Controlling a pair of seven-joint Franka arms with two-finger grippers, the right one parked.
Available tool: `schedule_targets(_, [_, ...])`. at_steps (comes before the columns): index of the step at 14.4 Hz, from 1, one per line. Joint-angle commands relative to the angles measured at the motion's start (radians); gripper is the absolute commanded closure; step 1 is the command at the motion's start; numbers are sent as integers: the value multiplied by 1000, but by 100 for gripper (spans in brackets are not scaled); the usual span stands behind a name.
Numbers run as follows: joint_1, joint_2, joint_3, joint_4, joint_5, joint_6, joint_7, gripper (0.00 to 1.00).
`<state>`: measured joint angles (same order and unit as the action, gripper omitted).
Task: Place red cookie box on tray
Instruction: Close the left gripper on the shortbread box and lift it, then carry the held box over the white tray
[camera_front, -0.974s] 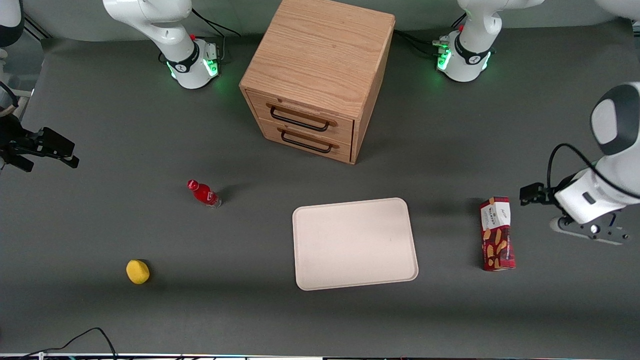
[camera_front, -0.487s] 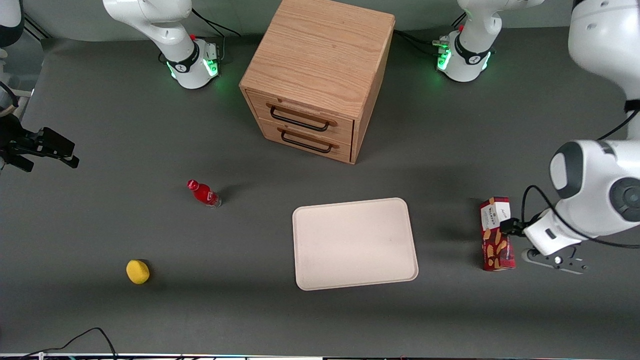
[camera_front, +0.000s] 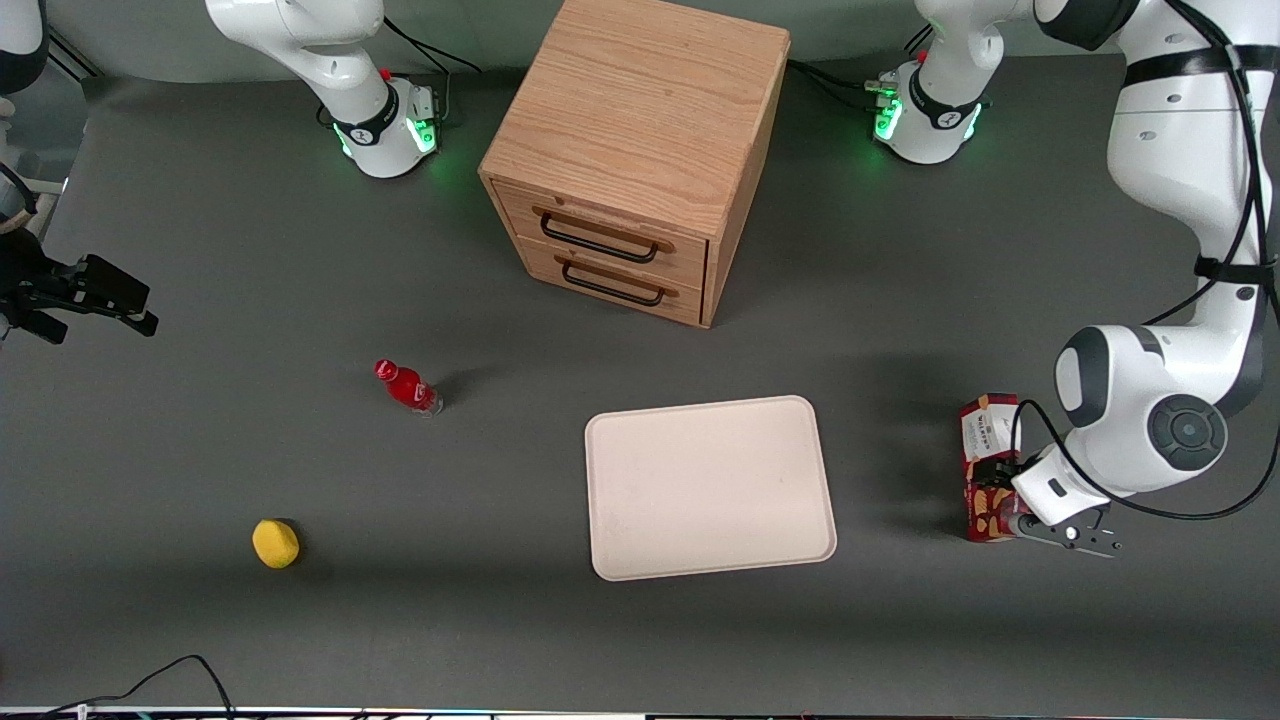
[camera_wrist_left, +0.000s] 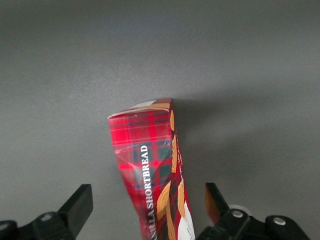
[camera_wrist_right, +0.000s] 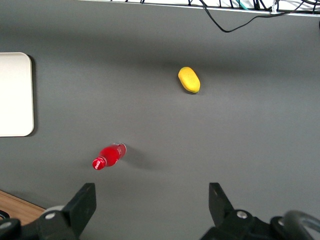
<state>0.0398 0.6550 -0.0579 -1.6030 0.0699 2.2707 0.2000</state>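
Note:
The red cookie box (camera_front: 988, 428) lies flat on the dark table toward the working arm's end, apart from the cream-white tray (camera_front: 710, 487). My left gripper (camera_front: 1003, 478) hangs over the part of the box nearer the front camera and hides it. The left wrist view shows the red plaid box (camera_wrist_left: 150, 155) running between my open fingers (camera_wrist_left: 80, 200), with the gripper (camera_wrist_left: 147, 195) straddling it and a gap on each side. Nothing is held. The tray has nothing on it.
A wooden two-drawer cabinet (camera_front: 640, 150) stands farther from the front camera than the tray. A small red bottle (camera_front: 406, 386) and a yellow object (camera_front: 275, 543) lie toward the parked arm's end. A black cable (camera_front: 180, 672) lies at the front edge.
The left arm has swung in from the table's end and nearer the front camera. Its gripper went from beside the box to over it. The box and tray have not moved.

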Motion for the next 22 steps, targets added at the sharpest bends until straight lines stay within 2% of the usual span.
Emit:
schedule_targets(1, [2,5,7,-34,19,39,4,0])
schedule_targets(2, [2,6,7,-43,19,52,4,0])
schedule_targets(3, [2,8,7,-43,19,52,6,10])
schedule_targets(4, [2,11,7,-43,19,47,4,32])
schedule_targets(6, [2,11,7,-43,19,36,-8,96])
schedule_targets(7, [3,9,7,-43,19,35,-19,100])
schedule_targets(11, [-6,-23,7,-35,19,17,-51,100])
schedule_targets(15, [-15,-159,1,21,19,-172,-91,100])
schedule_targets(17, [-43,-219,-3,82,19,-307,-169,100])
schedule_targets(20, [-136,-241,-10,199,16,-486,-366,100])
schedule_targets(22, [-217,-239,-11,219,8,-513,-518,100])
